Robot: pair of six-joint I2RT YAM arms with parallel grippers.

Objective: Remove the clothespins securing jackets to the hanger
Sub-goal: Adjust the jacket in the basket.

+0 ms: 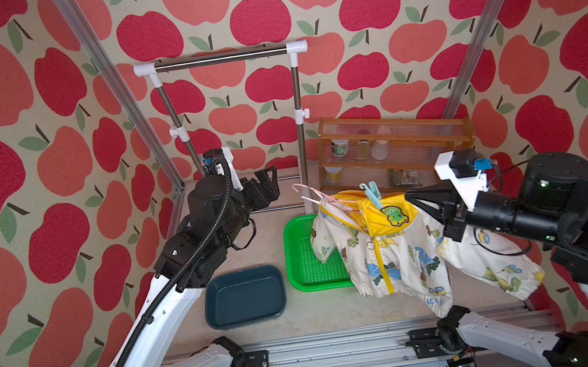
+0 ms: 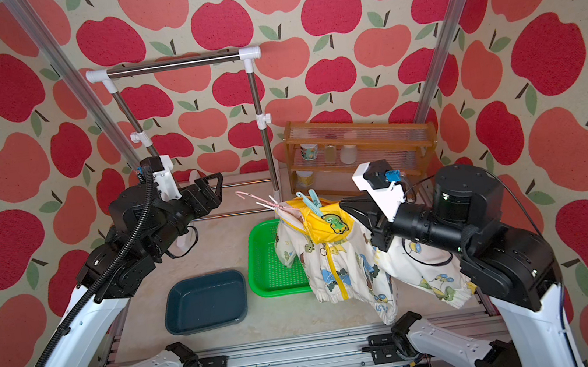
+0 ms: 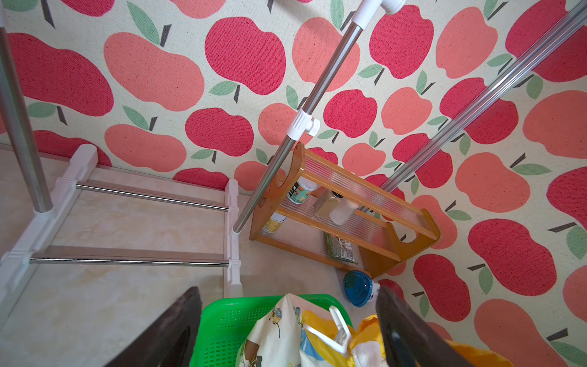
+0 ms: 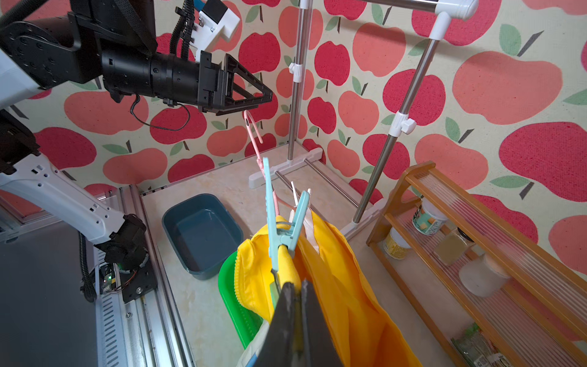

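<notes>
Right hand (image 4: 295, 285) is pinched tight on the yellow hood lining of the jacket (image 1: 392, 268), just below the clothespin (image 4: 282, 222). Whether the hanger wire is also inside that grip cannot be told. The jacket hangs lifted, right of centre and nearer than the wooden shelf (image 1: 393, 129). It is cream with cartoon dinosaurs, a yellow zip trim and a green frog patch on the hood. One sleeve droops over the green tray (image 1: 296, 269); the other trails under the right arm.

The clothespin is pale blue and V-shaped. Its legs point up and its nose bites a fold of the yellow fabric at the top of the jacket. The thin pink hanger (image 1: 303, 191) sticks out leftward, its hook free in the air.

Left hand (image 1: 272, 185) is spread wide and holds nothing. It is raised left of the hook and apart from it.

Only the right wrist view shows the clip's wire spring and the closed fingers up close. The print and the frog patch show in both top views. The left wrist view alone shows a blue-lidded jar (image 3: 359, 287) by the shelf's foot.

A dark blue tub (image 1: 246, 298) sits on the surface (image 1: 265, 242) left of the tray. The steel rack (image 1: 222, 58) stands at the far side.
</notes>
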